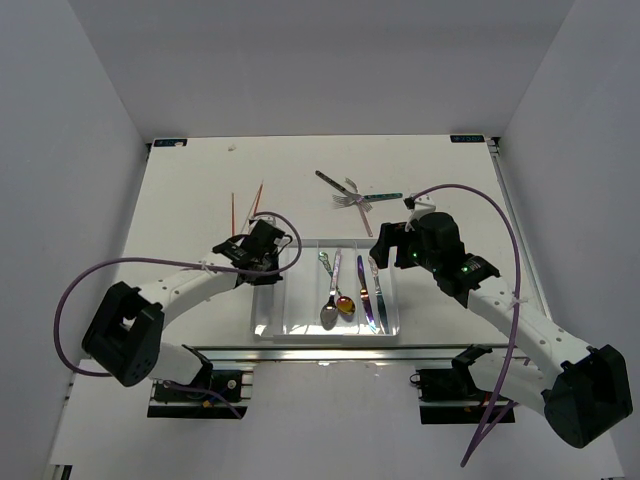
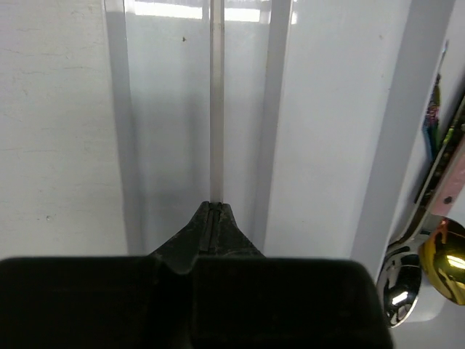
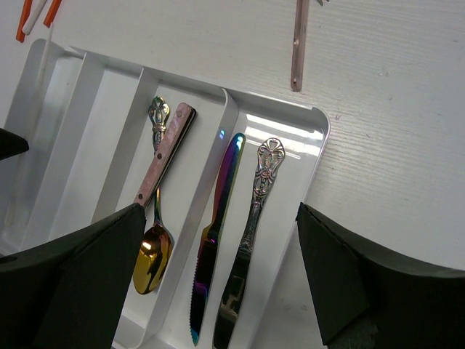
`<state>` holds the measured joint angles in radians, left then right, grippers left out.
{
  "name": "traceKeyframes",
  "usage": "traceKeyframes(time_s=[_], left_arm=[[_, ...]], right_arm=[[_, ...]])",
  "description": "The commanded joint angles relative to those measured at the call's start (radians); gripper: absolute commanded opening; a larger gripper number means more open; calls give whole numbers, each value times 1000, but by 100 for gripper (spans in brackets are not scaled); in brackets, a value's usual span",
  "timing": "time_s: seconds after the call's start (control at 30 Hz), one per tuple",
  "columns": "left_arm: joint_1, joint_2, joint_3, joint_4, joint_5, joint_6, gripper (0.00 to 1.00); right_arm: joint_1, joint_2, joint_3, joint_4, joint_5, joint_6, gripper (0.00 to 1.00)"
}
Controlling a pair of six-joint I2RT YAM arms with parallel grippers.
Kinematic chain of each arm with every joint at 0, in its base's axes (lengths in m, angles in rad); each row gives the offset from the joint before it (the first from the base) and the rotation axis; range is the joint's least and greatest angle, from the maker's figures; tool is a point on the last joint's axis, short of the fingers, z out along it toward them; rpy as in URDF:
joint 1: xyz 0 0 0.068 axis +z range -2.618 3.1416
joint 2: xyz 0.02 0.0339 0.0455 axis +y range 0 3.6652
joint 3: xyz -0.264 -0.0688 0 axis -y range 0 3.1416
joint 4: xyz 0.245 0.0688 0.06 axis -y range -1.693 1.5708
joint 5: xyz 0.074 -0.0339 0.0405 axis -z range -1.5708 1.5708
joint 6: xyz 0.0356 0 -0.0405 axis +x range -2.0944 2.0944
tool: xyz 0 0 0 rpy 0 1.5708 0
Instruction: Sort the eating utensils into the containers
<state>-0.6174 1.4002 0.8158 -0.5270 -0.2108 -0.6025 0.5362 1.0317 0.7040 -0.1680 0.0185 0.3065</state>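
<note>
1. The left gripper [image 1: 262, 250] was clenched, with a white chopstick between its fingers. Its tip sat over the leftmost compartment of the tray [image 1: 270, 318].
2. The right gripper [image 1: 392, 243] was spread wide and empty, above the tray's far right end.
3. Sorted: spoons [image 3: 154, 251] in the third compartment from the left, knives [image 3: 218, 218] in the rightmost.
4. Unsorted: three chopsticks [image 1: 235, 210] lay on the table just beyond the tray's far left corner. Their long axes ran roughly near-to-far, slightly splayed. The left arm was nearer.
5. Forks [image 1: 350, 195] and a pink-handled piece [image 3: 297, 43] lay beyond the right gripper, nearer that arm.
6. Judgement: for the chopsticks, the left gripper would need to open and reach forward-left, with its fingers set across the stick.
</note>
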Motion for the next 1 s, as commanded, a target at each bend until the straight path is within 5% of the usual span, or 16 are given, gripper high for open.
traceKeyframes(time_s=[0.0,0.33,0.43,0.57,0.83,0.97], left_arm=[[-13,-69,-20,44,-22,-55,0],[-27,-78,-79,25,-30,-62,1],[-30,-82,-81,22,-32,-63,13],[-36,-102,-69,4,-30,-65,42],[-41,-158,32,-92,-132,-49,65],[-13,-95,155,-156,-274,6,95]], right_arm=[[-5,4,5,32,-9,-7,89],[-5,7,2,35,-42,-6,89],[-5,8,0,35,-43,-4,89],[-5,13,2,36,-45,-4,89],[-5,18,8,35,-45,-4,89],[-5,7,5,36,-45,-4,89]])
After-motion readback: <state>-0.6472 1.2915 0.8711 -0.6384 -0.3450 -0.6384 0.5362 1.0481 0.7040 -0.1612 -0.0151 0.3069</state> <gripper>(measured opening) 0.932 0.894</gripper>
